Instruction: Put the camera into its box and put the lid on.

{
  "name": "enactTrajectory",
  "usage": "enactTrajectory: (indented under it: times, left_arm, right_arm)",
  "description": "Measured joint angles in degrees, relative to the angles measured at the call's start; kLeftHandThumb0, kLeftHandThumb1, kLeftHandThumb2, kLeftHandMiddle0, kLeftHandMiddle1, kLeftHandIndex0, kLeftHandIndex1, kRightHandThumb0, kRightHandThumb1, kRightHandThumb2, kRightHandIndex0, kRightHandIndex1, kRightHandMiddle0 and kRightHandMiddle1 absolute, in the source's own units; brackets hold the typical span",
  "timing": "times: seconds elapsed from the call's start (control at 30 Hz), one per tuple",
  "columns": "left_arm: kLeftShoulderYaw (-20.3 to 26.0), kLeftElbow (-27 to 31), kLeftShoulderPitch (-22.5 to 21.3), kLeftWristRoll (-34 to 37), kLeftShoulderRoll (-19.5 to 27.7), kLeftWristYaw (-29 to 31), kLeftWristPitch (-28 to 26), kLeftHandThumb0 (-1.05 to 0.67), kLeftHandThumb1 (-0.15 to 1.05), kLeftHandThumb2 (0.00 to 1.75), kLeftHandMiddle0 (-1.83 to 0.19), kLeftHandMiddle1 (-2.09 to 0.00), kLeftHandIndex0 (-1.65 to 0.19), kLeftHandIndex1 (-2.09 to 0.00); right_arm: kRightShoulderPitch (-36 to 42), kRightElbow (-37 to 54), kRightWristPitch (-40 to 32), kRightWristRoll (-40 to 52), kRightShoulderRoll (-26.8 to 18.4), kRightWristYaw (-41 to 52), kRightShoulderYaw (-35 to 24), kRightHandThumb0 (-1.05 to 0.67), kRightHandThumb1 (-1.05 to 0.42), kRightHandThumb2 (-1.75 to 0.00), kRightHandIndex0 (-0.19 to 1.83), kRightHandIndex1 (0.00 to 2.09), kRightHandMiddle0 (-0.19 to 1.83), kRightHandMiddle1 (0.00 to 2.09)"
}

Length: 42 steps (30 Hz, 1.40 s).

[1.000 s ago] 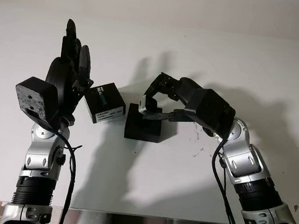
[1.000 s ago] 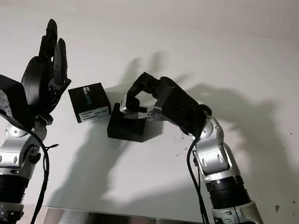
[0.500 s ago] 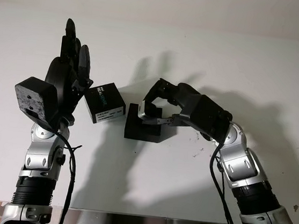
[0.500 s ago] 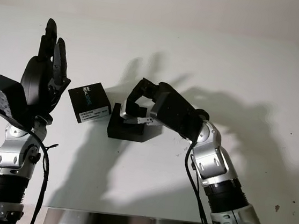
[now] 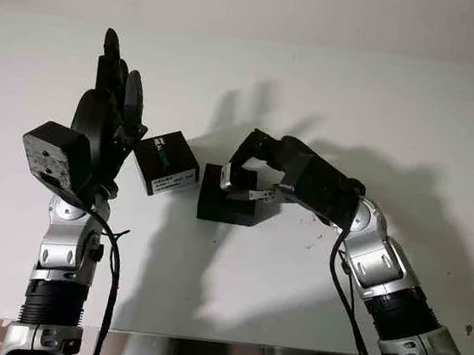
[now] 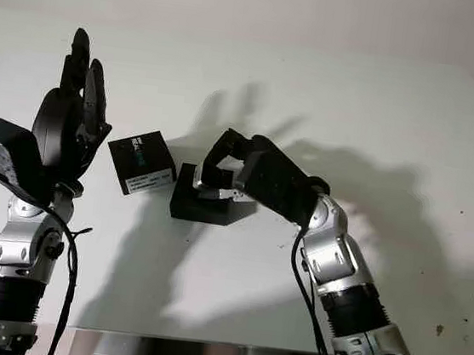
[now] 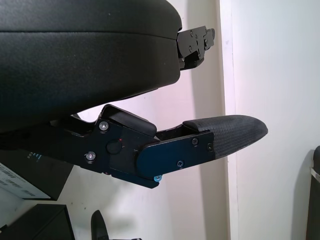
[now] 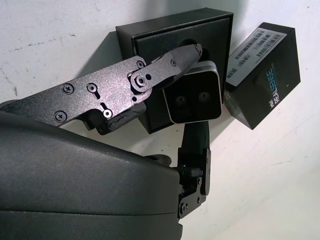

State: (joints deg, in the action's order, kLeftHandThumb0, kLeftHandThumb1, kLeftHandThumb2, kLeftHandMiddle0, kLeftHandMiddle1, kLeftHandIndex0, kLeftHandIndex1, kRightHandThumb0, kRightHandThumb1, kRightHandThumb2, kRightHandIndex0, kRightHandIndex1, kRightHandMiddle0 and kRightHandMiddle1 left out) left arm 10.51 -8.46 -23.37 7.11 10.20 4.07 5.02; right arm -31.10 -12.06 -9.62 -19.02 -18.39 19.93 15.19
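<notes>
Head views: your right hand [image 5: 251,166] is curled over the open box [image 5: 227,206] mid-table, pinching the camera [image 5: 238,179] just above the box's recess. The lid [image 5: 166,163], with its printed label, sits tilted just beside the box toward your left arm. Your left hand [image 5: 112,112] is raised upright over the table's left part, open, holding nothing.

Right wrist view: the fingers [image 8: 165,65] clamp the silver-edged camera [image 8: 194,97] over the black box [image 8: 175,75]; the lid [image 8: 263,75] lies close by. Risk: the camera looks skewed against the recess, so letting go now could leave it propped on the rim, and the lid then won't seat. Your fingers may also catch the box wall and drag it.

Left wrist view: a finger [image 7: 220,140] points out straight, with nothing in the hand.
</notes>
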Motion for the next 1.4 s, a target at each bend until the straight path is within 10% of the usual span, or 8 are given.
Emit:
enactTrajectory:
  times: [1.1,1.4]
  left_arm:
    - [0.0,0.0,0.18,-0.06,-0.01,-0.1,0.0,-0.78,1.05,0.65,0.19,0.0,0.19,0.0]
    - [-0.01,0.02,0.24,-0.06,-0.01,-0.07,-0.02,-0.78,1.05,0.65,0.19,0.0,0.19,0.0]
  right_arm:
    - [0.95,-0.44,0.88,-1.45,1.13,-0.42,0.03,-0.43,-0.97,-0.05,0.33,0.05,0.19,1.78]
    - [2.02,0.1,4.81,-1.98,-0.81,0.56,0.05,-0.62,-0.93,-0.05,0.01,0.04,0.08,0.6]
